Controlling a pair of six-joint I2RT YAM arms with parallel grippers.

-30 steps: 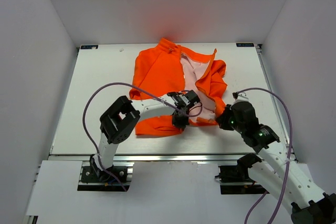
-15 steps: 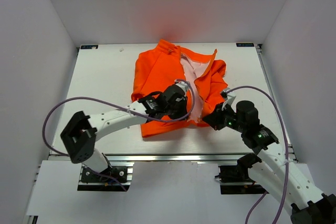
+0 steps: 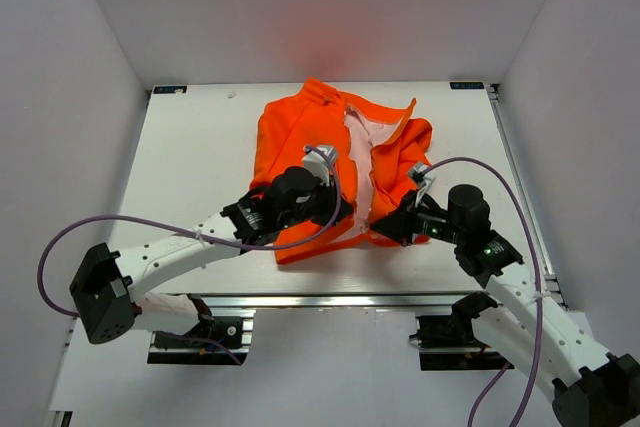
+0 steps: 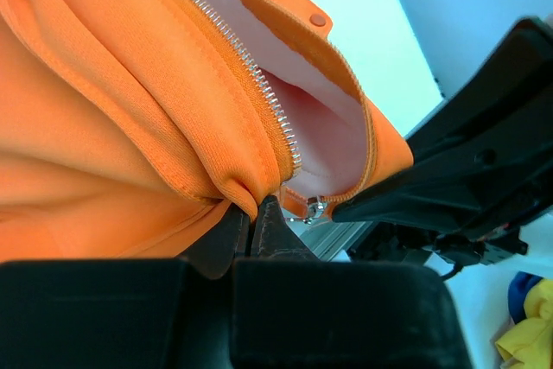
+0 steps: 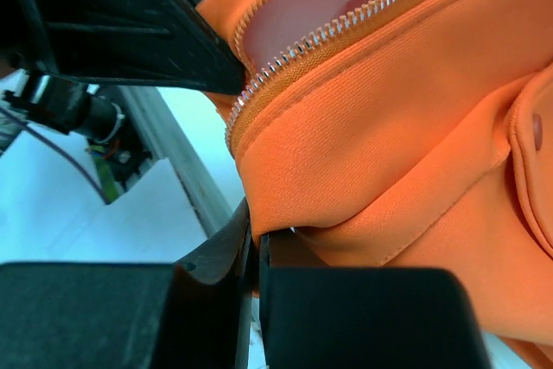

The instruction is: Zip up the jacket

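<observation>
The orange jacket (image 3: 300,137) lies open on the white table (image 3: 190,157), collar at the far side, pale lining showing down the middle. My left gripper (image 3: 343,215) is shut on the bottom hem of the left front panel; in the left wrist view (image 4: 255,213) the fabric is pinched just beside the zipper teeth (image 4: 259,84). A small metal slider (image 4: 315,207) hangs at the other panel's lower corner. My right gripper (image 3: 383,226) is shut on the right panel's hem (image 5: 257,239), below its zipper teeth (image 5: 328,32). The two grippers are close together at the hem.
White walls enclose the table on three sides. The table's metal front rail (image 3: 320,299) runs just below the hem. The other arm's black fingers (image 4: 449,187) fill the right of the left wrist view. Purple cables (image 3: 160,222) loop over the table.
My right gripper has moved left with the right panel's hem, narrowing the gap of lining. My left arm has stretched out, its elbow swinging left, still holding the left hem.
</observation>
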